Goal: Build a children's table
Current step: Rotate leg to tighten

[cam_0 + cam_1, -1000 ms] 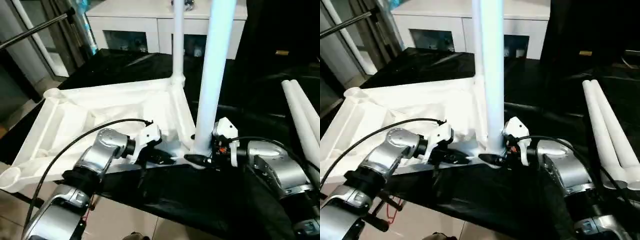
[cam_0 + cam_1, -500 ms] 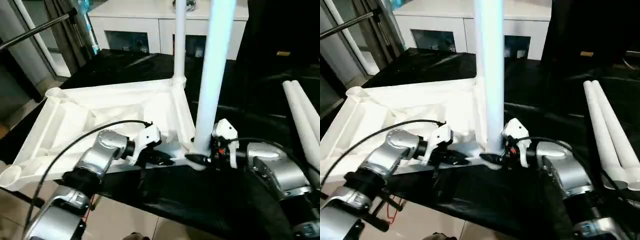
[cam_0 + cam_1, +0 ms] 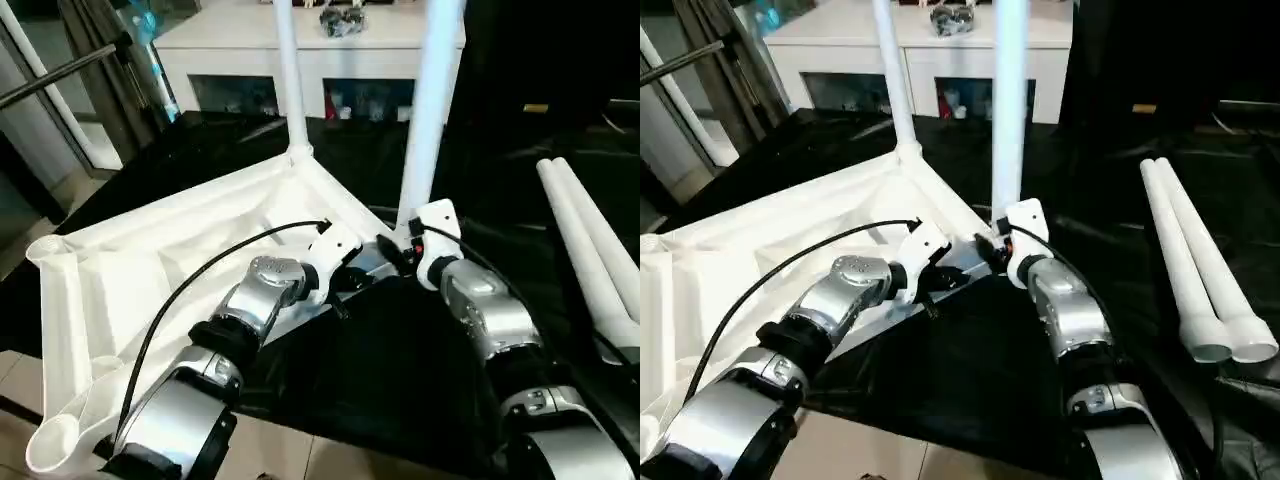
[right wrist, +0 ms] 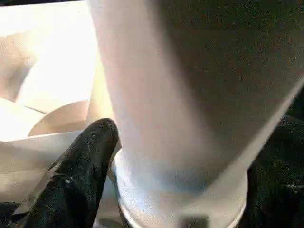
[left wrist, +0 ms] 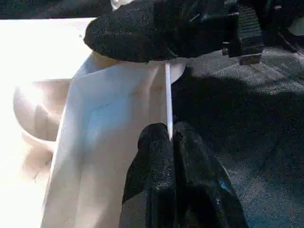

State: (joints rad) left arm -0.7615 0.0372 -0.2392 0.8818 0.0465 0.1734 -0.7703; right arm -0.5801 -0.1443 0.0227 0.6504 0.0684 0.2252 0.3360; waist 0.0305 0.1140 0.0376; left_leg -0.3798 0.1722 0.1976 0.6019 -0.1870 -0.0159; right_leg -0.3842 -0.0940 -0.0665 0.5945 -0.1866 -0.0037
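My left hand [image 5: 170,142] pinches the tabletop's [image 3: 150,270] thin, stiff rim; my right hand [image 3: 400,245] clamps the upright leg [image 3: 425,120] just above its socket. Light, slick plastic: grip low.

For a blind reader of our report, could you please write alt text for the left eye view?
Two robot grippers meet at the near corner of an upside-down white tabletop, the right gripper around a standing leg. A second leg stands behind; two spare legs lie at right.
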